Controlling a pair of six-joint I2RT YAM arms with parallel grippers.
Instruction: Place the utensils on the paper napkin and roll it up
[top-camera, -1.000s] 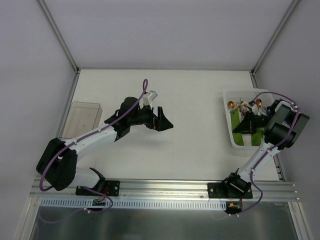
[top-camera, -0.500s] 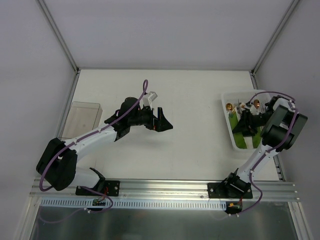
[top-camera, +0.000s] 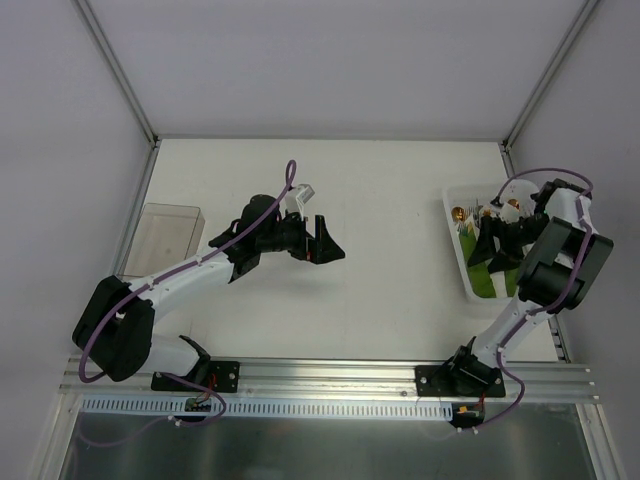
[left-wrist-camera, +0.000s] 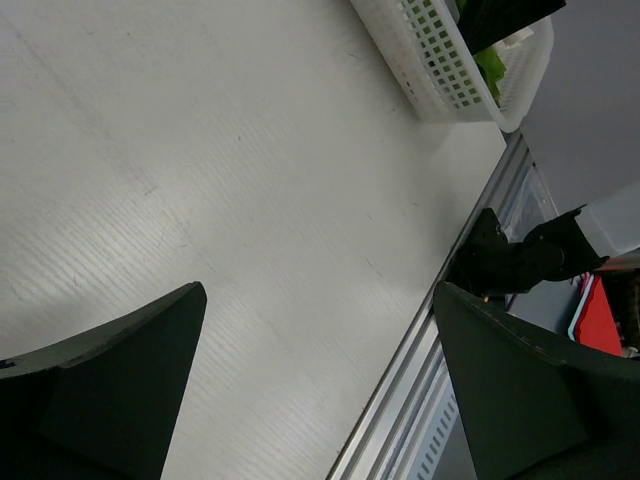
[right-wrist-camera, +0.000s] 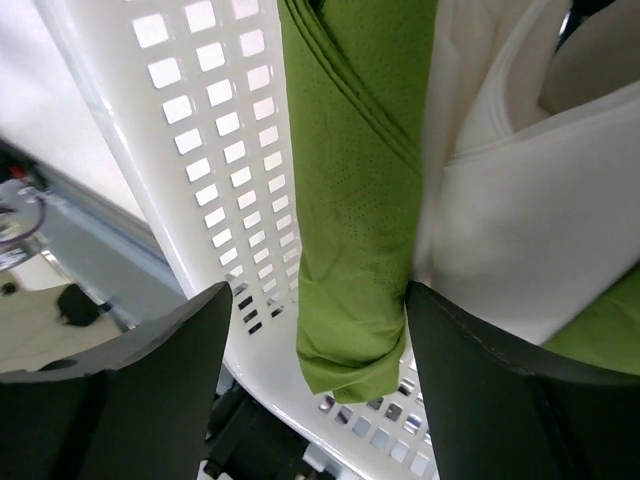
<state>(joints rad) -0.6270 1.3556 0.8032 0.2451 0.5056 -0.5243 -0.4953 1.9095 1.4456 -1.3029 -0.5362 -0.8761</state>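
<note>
A pale table (top-camera: 380, 180) inside a white-walled enclosure is seen from above, with two black-and-white robot arms mounted on a rail at 6 o'clock. The left gripper (left-wrist-camera: 318, 300) is held over the bare middle of the table, and in its wrist view its two dark fingers are spread wide with nothing between them. A clear plastic box (top-camera: 165, 235) is set at the table's 9 o'clock edge. A white perforated basket (right-wrist-camera: 200, 150) is placed at the 3 o'clock edge, and the right arm is bent up and over it so that the right gripper (top-camera: 492, 246) is pointed down into it. Inside the basket the paper napkin (right-wrist-camera: 350, 180) is seen as an olive-green folded or rolled strip, lying along the basket's slotted wall, with white paper sheets (right-wrist-camera: 500, 200) packed against its other side. In the right wrist view the jaws are spread wide on either side of the napkin's near end. One finger is seen just beside the strip and the other well clear of it, so nothing is clamped. The utensils (top-camera: 460, 212) are glimpsed at the basket's 12 o'clock end, where their brown-orange ends are shown beside the gripper; their metal parts are too small to be made out.
</note>
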